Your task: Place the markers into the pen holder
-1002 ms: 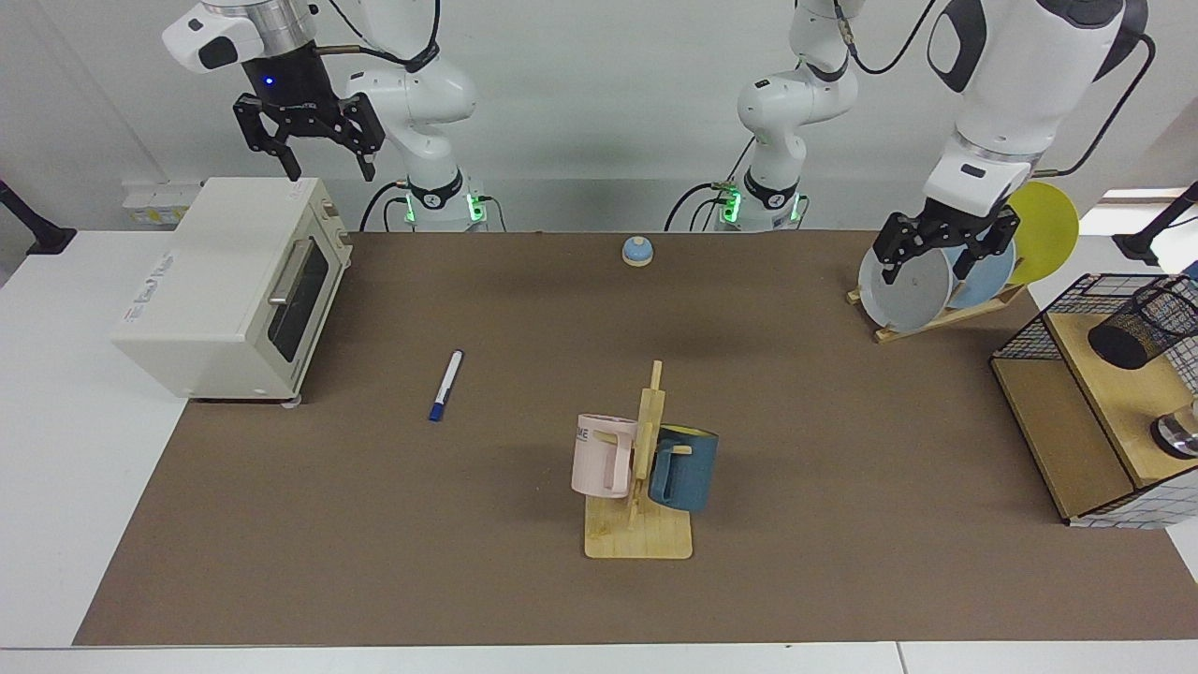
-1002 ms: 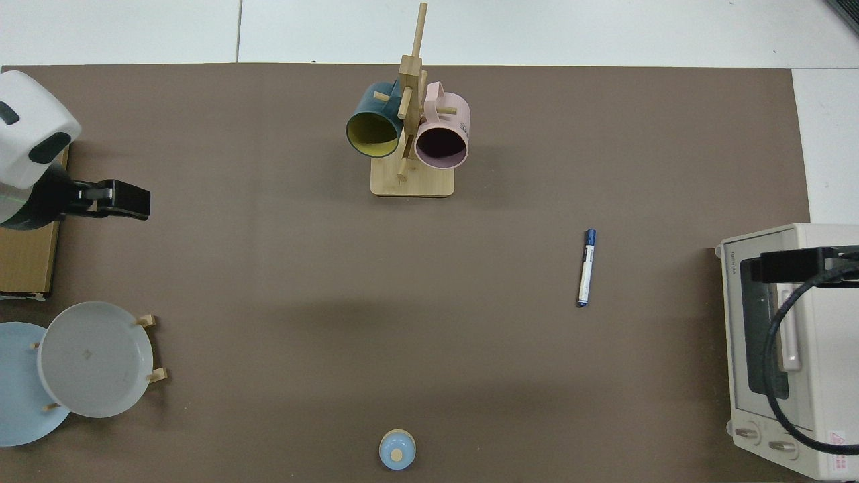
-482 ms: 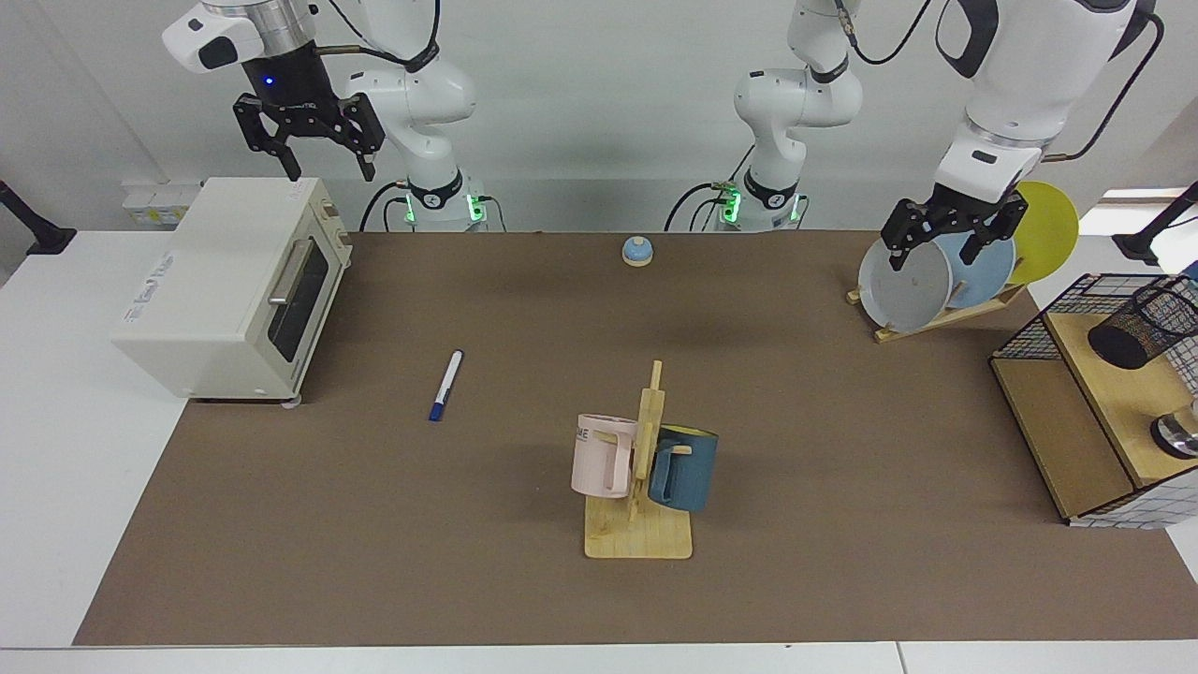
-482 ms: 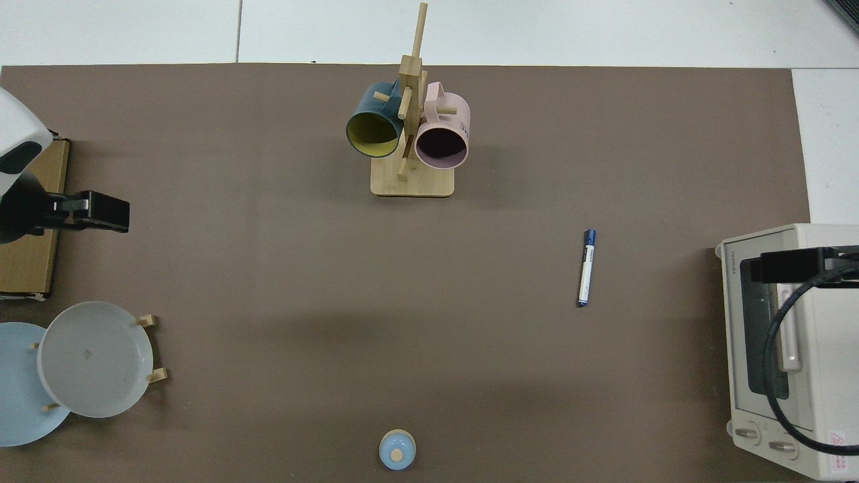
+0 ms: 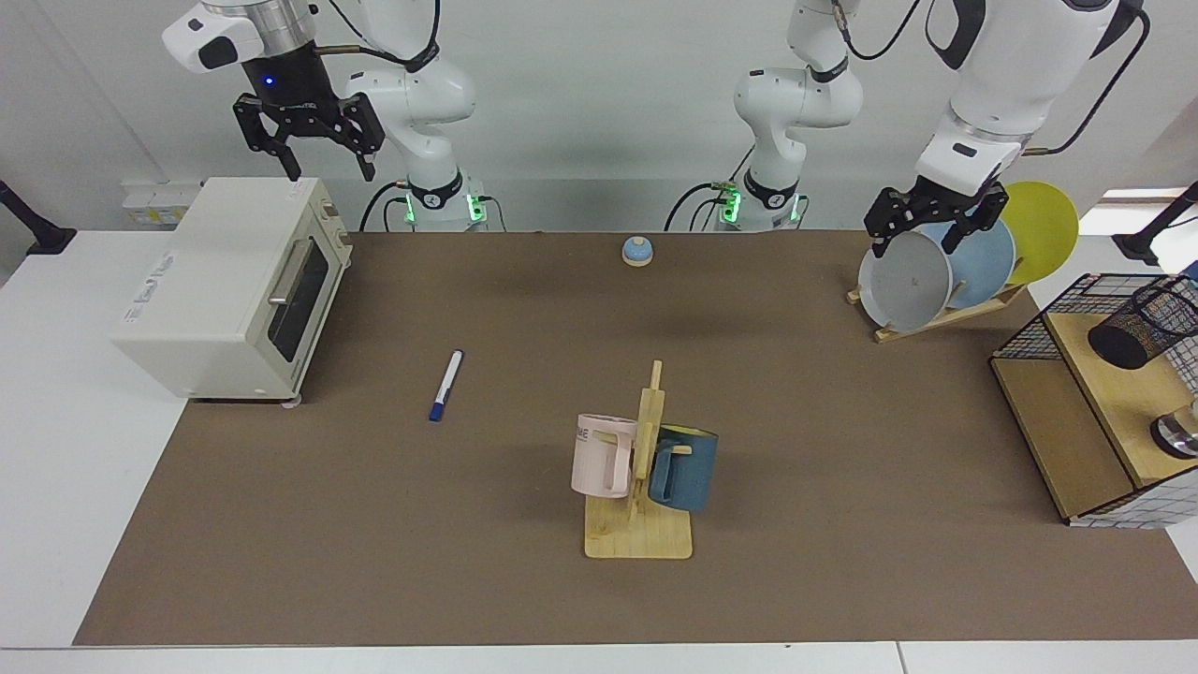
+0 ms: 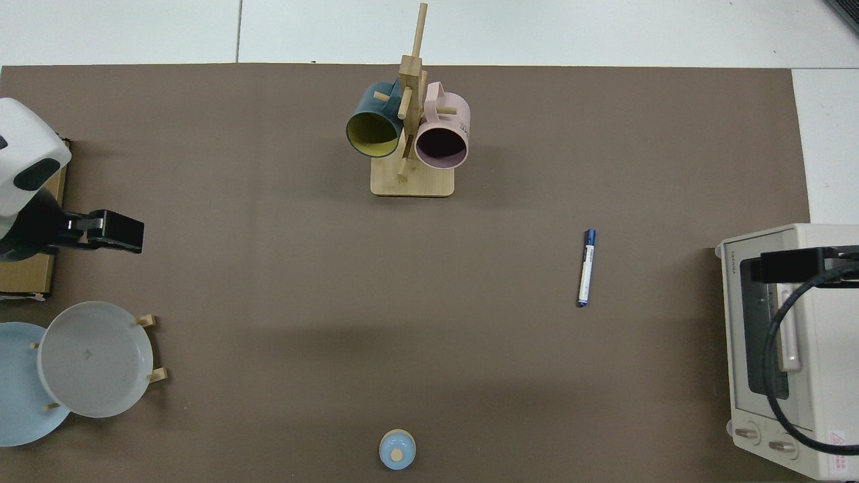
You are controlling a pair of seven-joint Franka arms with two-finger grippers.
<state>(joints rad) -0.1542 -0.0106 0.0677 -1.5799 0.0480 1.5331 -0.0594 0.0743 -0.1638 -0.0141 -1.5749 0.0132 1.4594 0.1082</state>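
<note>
Your marker (image 5: 446, 385) lies flat on the brown mat of the counter (image 5: 374, 524), untouched, dark blue cap toward the camera side in the facing view. It sits between the white toaster oven (image 5: 225, 285) and the wooden mug rack (image 5: 641, 487), apart from both. In the top view the marker (image 6: 586, 267) shows nothing near it.

The pen holder (image 5: 1140, 326) — black mesh cup — stands upright on the wooden shelf inside the black wire basket frame (image 5: 1058, 318) at the counter's edge, well apart from the marker.

The left gripper (image 5: 927, 229) hangs above the plate rack, just over the grey plate (image 5: 903, 285); its jaws are spread and hold nothing. In the top view the left gripper (image 6: 111, 230) shows from the side, between the wooden shelf and the plates.

The right gripper (image 5: 323, 154) hangs above the toaster oven's top — jaws spread, empty; this arm waits.

The rack carries a pink mug (image 5: 602, 456) and a dark blue mug (image 5: 683, 466). A small blue bell (image 5: 637, 250) stands at the counter's far edge, near the arm bases.
</note>
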